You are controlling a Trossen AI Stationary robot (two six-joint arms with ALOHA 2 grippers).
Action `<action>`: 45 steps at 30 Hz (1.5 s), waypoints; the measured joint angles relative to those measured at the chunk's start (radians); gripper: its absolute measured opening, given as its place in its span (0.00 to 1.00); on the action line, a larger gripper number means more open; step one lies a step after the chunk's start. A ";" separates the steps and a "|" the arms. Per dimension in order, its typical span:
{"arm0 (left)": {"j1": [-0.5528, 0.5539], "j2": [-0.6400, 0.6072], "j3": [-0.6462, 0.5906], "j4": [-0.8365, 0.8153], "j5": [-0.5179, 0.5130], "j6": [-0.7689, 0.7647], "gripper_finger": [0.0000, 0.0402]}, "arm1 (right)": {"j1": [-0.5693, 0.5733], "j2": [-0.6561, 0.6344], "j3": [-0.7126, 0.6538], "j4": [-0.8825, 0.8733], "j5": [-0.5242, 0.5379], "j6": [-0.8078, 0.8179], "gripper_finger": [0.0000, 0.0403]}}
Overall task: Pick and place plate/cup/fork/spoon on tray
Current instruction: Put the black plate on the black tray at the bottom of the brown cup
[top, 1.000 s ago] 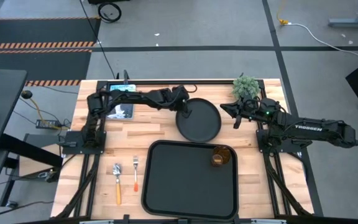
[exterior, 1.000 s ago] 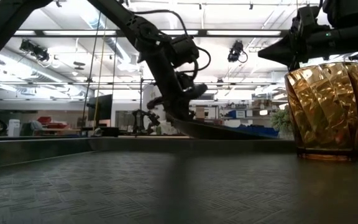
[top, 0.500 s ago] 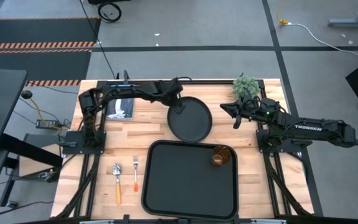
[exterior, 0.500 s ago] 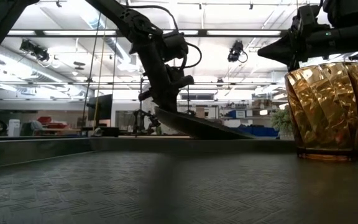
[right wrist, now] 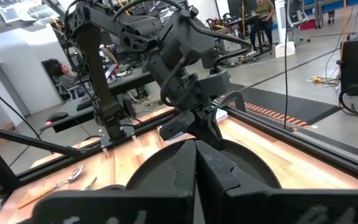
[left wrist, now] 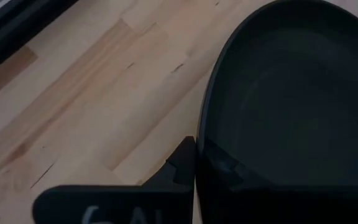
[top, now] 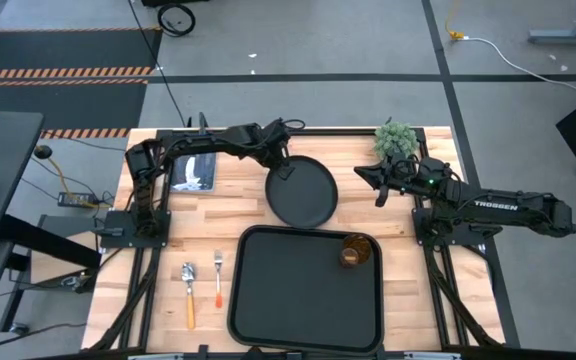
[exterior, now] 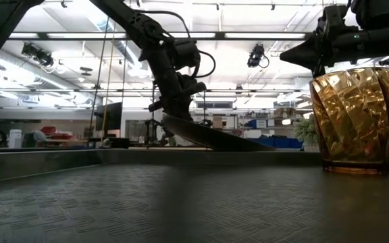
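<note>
The wooden table (top: 238, 215) carries everything, and the largest thing on it is the black tray (top: 306, 290), lying at the near middle with its long side running along the front edge. The amber cup (top: 353, 251) stands upright inside the tray, at the far right corner; in the low view the cup (exterior: 352, 120) fills the right side and the tray's textured floor (exterior: 181, 202) spreads across the foreground. Just beyond the tray's far rim is the round black plate (top: 302, 191), tilted, one edge raised and the other low toward the table, as the low view shows (exterior: 215, 137). The left gripper (top: 284, 170) is clamped on the plate's far left rim; the left wrist view shows a dark finger (left wrist: 182, 163) pressed against the rim of the plate (left wrist: 291, 106) with bare wood beside it. The right gripper (top: 378, 185) hangs over the table right of the plate, well apart from it, its fingers (right wrist: 194, 171) pressed together on nothing. A small green plant (top: 395, 138) stands at the far edge just behind the right gripper, and a flat dark device (top: 192, 172) lies at the far left, beneath the left arm. Left of the tray, on bare wood, the spoon (top: 189, 290) and the fork (top: 218, 280) lie side by side, handles toward the front, the fork nearer the tray.
</note>
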 joint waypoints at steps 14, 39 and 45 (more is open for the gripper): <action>0.000 -0.033 0.000 -0.026 0.037 0.060 0.03 | 0.000 0.000 0.000 0.002 -0.003 0.020 0.04; -0.027 -0.211 0.001 -0.161 0.049 0.080 0.03 | 0.000 0.000 0.000 0.007 -0.003 0.020 0.04; -0.074 -0.215 0.001 -0.250 0.097 0.125 0.03 | 0.000 0.000 0.000 0.020 -0.006 0.025 0.04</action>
